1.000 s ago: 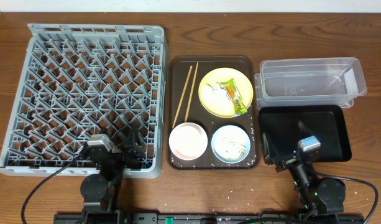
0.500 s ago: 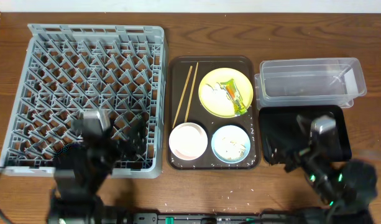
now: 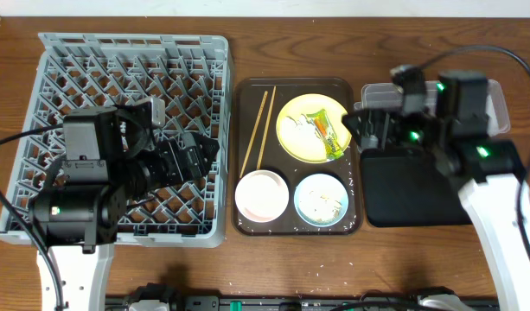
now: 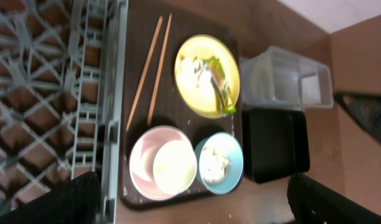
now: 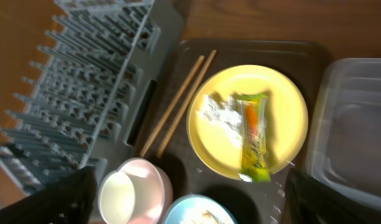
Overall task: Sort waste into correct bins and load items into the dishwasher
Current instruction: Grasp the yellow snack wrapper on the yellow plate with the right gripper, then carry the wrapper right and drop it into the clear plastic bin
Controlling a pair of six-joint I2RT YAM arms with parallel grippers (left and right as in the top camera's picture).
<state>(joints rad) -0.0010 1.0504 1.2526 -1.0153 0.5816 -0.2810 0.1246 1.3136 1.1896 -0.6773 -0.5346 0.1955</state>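
Tabletop (image 3: 334,17): wrapper (image 3: 327,131) near right tool (image 3: 366,130)

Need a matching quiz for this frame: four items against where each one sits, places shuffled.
Items:
1. snack wrapper
2. chopsticks
3. light blue bowl
4. black tray

Places:
A. near-right corner of the brown serving tray
B. on the table, on the robot's side of the clear tub
C. on the yellow plate
D. far-left part of the brown serving tray, next to the dish rack

Pairs: 1-C, 2-D, 3-A, 4-B
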